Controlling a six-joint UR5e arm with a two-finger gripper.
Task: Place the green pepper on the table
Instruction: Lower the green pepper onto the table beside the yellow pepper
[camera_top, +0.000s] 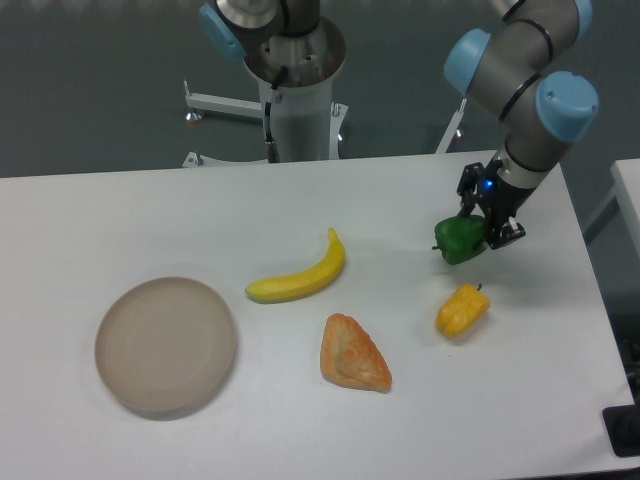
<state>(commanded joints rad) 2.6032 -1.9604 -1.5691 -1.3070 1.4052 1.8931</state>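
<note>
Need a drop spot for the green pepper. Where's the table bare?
The gripper holds the green pepper above the table. Bare: the far strip behind the banana, the near-right corner past the yellow pepper, and the near edge. Crowded: the banana, the pastry and the plate.
</note>
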